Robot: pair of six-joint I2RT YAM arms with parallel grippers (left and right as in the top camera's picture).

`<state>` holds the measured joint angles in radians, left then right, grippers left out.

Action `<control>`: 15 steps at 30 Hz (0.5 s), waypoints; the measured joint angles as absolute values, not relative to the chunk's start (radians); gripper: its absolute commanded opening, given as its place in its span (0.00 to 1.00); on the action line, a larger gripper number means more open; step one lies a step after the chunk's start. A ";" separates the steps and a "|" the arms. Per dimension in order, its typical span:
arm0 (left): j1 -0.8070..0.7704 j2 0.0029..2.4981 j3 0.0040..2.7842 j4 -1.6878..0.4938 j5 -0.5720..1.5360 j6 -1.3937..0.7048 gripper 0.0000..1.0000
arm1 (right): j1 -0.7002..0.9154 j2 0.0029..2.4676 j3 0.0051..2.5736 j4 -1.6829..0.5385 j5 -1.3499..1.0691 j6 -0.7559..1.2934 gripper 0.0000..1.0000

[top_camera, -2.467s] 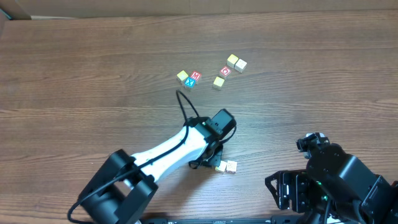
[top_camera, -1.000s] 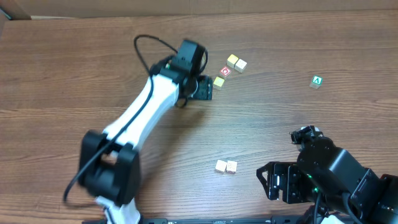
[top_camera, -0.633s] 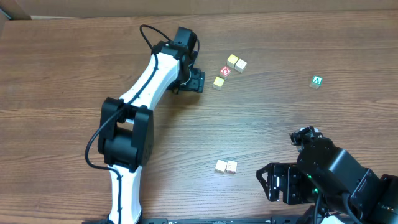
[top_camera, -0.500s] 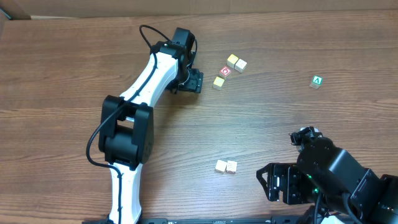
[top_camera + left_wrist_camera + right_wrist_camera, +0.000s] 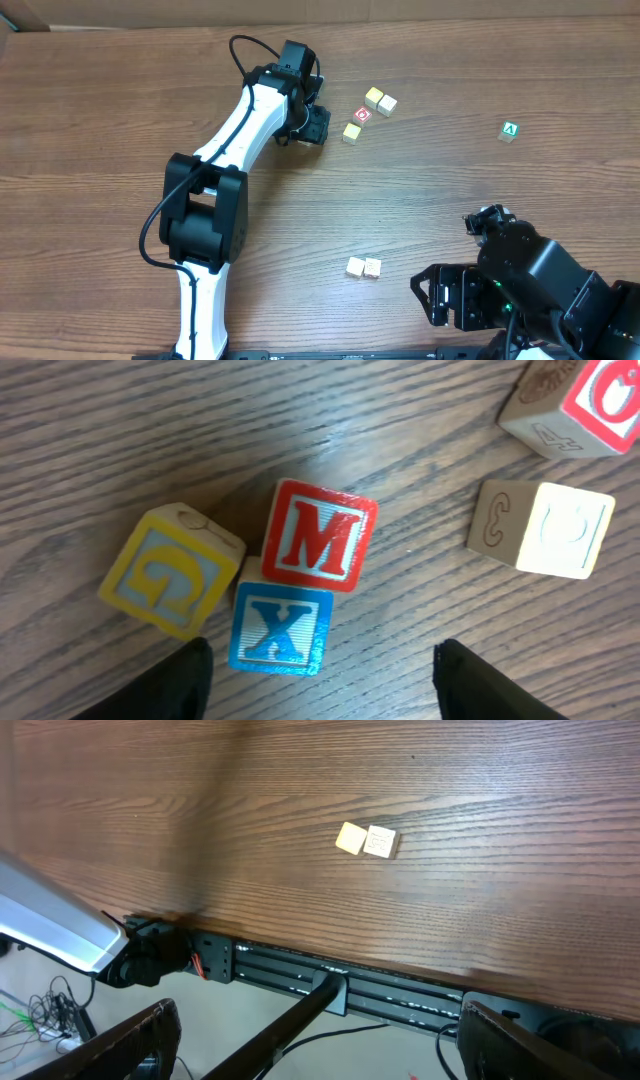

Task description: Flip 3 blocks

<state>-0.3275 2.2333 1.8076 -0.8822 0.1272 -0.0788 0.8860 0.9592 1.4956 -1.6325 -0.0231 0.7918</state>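
Left end effector [image 5: 330, 675], right end effector [image 5: 325, 1040] wide — red M [image 5: 320, 535], blue X [image 5: 280, 628], yellow G [image 5: 165, 575].

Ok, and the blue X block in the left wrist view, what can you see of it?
The blue X block is a small wooden cube, its top face pale with a blue X inside a blue frame. It sits flat on the wooden table, slightly turned. The red M block meets its upper edge; the yellow block lies close against one corner. It is between the fingers of the open left gripper, untouched.
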 measured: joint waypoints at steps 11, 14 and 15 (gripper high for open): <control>-0.334 2.305 1.818 -0.883 0.155 -0.072 0.49 | 0.886 0.959 1.496 -1.636 -0.026 0.791 0.89; -0.334 2.306 1.821 -0.884 0.157 -0.072 0.47 | 0.886 0.960 1.496 -1.635 -0.027 0.792 0.89; -0.334 2.306 1.824 -0.886 0.157 -0.072 0.44 | 0.886 0.959 1.496 -1.635 -0.027 0.792 0.89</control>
<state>-0.3340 2.3062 1.8244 -0.8860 0.1574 -0.0723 0.8860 0.9592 1.4956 -1.6352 -0.0265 0.7921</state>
